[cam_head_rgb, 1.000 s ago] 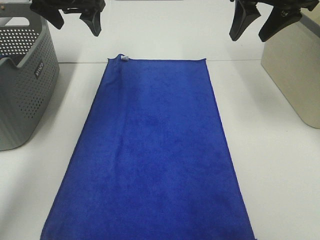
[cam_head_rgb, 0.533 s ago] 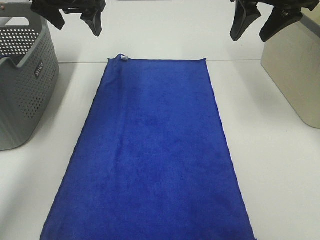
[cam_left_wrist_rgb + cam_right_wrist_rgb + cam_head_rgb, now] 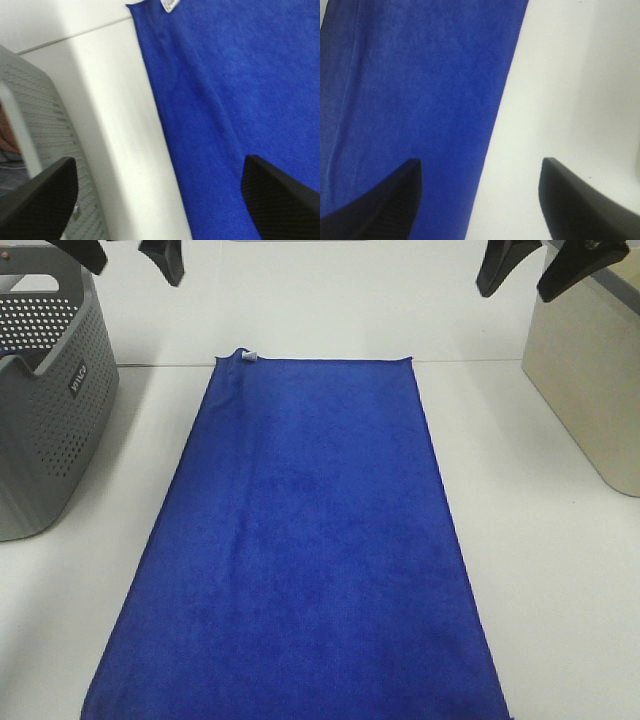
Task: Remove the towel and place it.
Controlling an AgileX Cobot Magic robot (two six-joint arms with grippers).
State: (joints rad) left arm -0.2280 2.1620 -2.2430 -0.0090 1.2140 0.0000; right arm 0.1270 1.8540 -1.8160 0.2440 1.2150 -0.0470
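From the high camera, the towel (image 3: 300,550) lies spread flat on the white worktop (image 3: 560,590), below and between the two pincers, its white tag (image 3: 249,356) at the far corner nearest the left pincer (image 3: 125,255). That pincer hangs released above the grey basket (image 3: 50,410) side, while the right pincer (image 3: 540,265), also released and empty, hangs over the beige bin (image 3: 590,390) (only fingertips show at the frame's top). In the left wrist view, the left pincer (image 3: 160,200) spreads wide over the towel's (image 3: 240,90) edge and bare worktop, the basket (image 3: 35,130) beside one finger. In the right wrist view, the right pincer (image 3: 480,200) gapes over the towel's (image 3: 420,90) other long edge, touching nothing.
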